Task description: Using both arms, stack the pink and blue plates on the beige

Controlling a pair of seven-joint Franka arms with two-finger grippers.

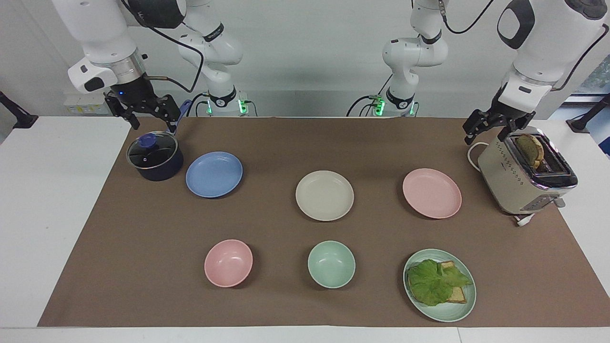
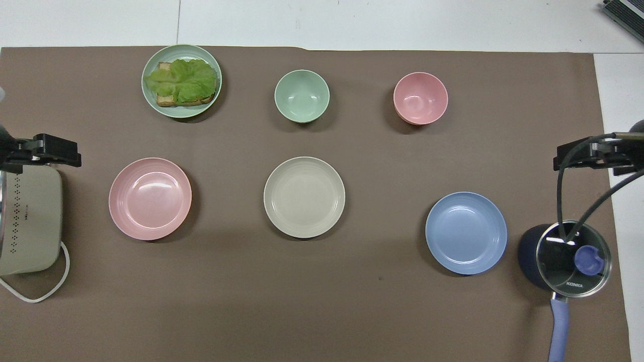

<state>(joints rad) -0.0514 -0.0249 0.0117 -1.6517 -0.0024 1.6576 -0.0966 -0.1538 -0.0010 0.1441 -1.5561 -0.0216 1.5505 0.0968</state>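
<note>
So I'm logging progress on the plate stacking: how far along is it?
Nothing is stacked yet. The beige plate lies bare mid-mat, with the pink plate and blue plate apart on either side of it. Nothing is in hand: the left gripper is open above the toaster, the right gripper open above the pot. Both plates remain to move.

Non-task items on the brown mat point(image 1: 305, 143) over the white surface point(image 1: 47, 214):
- Dark blue saucepan point(image 1: 157, 166), upper left of the facing view, glass lid point(image 1: 151, 150) on, blue knob point(image 1: 147, 140) on top, blue handle point(image 2: 558, 332) at the overhead frame's bottom right.
- Beige toaster point(image 1: 519, 178), upper right of the facing view, toast slice point(image 1: 530, 148) standing in one slot, white cord point(image 2: 35, 291) looped beside it.
- Pink bowl point(image 1: 228, 263), lower left of centre, upright.
- Green bowl point(image 1: 331, 264), lower centre, upright.
- Green plate point(image 1: 448, 312), lower right, carrying bread point(image 1: 458, 295) with a lettuce leaf point(image 1: 433, 281) on top.
</note>
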